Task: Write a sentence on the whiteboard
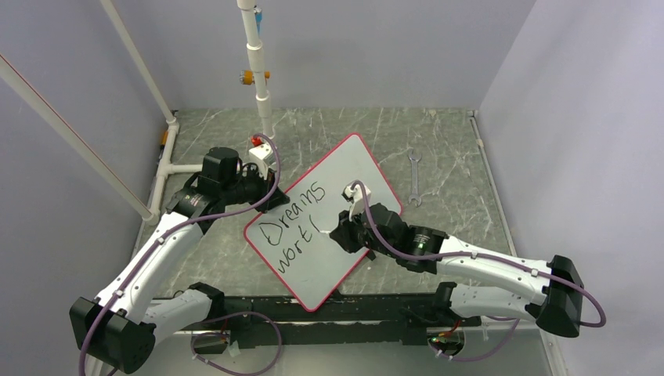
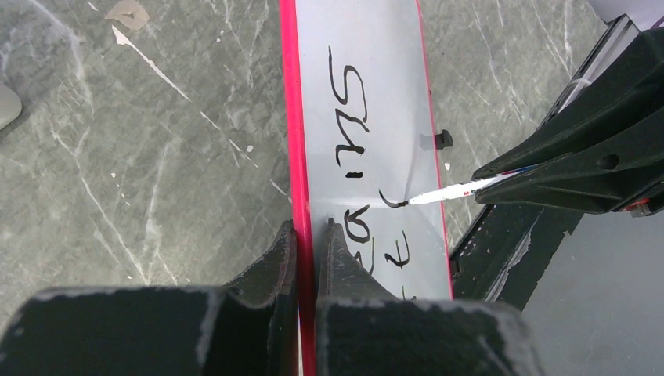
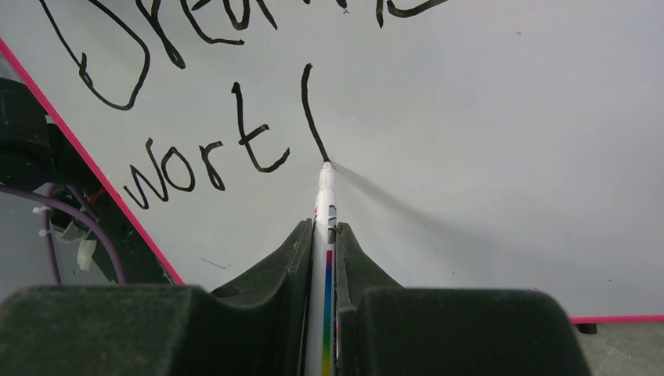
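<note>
The sentence point(image 3: 250, 135) stands unfinished at "wort" just ahead of my right gripper point(image 3: 322, 235), clamped on the marker point(image 3: 325, 196) whose tip touches the whiteboard point(image 3: 485, 157), while my left gripper point(image 2: 309, 231) pinches its red rim point(image 2: 296, 157); if that pinch slips, the board could shift and skew the stroke.

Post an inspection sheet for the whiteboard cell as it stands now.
Surface: grey marbled table, scratched white.
Job's things: whiteboard is held tilted off the table, turned diagonally; lettering reads "Dreams" and "wort" plus one further stroke; marker tip is on the board.
Clutter: wrench lies right of the board, apart from it.
Grippers: left gripper shut on the board's red rim; right gripper shut on the marker.
Cables: purple cables run along both arms and loop by the bases.
Surroundings: plain grey walls; white pipe frame at the back and left.
</note>
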Controlling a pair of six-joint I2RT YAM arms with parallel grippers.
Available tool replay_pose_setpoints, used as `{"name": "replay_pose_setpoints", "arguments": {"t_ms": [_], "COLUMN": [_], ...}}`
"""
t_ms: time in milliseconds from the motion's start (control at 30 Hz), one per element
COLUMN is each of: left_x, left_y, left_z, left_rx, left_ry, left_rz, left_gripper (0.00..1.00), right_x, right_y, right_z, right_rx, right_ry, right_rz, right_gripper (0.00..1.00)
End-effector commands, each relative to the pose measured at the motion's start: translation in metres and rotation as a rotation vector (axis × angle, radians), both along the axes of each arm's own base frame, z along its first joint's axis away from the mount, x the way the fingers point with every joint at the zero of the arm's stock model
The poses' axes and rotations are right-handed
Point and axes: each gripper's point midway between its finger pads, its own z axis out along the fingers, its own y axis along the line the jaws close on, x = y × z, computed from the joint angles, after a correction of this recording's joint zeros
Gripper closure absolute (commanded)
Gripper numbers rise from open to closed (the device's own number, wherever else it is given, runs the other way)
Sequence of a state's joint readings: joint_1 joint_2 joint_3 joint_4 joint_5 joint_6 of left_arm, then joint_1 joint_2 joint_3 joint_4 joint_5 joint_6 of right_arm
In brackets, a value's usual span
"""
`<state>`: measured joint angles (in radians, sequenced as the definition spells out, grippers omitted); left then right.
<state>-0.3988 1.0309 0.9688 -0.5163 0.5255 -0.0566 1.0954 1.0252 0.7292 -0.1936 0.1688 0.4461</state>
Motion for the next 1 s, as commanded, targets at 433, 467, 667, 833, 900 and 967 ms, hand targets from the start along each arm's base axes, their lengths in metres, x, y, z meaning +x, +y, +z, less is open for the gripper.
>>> {"name": "replay_pose_setpoints", "arguments": {"t_ms": [433, 467, 667, 833, 900, 967], "left_x": [0.004, 0.003, 0.003, 0.003, 0.003, 0.003], "left_y": [-0.002, -0.002, -0.003, -0.003, -0.003, -0.003], "left_z": [0.003, 0.003, 0.004, 0.004, 0.003, 0.003], "left_rx": [0.041, 0.041, 0.04, 0.04, 0.04, 0.041], "left_ry": [-0.108, -0.107, -0.108, -0.108, -0.108, -0.106], "left_rz": [-0.056, -0.057, -0.057, -0.057, -0.059, -0.058], "left_gripper": [1.0, 1.0, 1.0, 1.0, 1.0, 1.0], "right_x": [0.015, 0.016, 0.023, 0.028, 0.03, 0.033], "right_y": [0.022, 0.022, 0.023, 0.021, 0.02, 0.017], "right_z": [0.029, 0.031, 0.033, 0.035, 0.035, 0.034], "right_rx": [0.007, 0.008, -0.007, -0.014, -0.018, -0.021], "right_ry": [-0.063, -0.067, -0.082, -0.09, -0.089, -0.086], "right_rz": [0.019, 0.018, -0.008, -0.032, -0.044, -0.06], "right_gripper": [1.0, 1.0, 1.0, 1.0, 1.0, 1.0]}}
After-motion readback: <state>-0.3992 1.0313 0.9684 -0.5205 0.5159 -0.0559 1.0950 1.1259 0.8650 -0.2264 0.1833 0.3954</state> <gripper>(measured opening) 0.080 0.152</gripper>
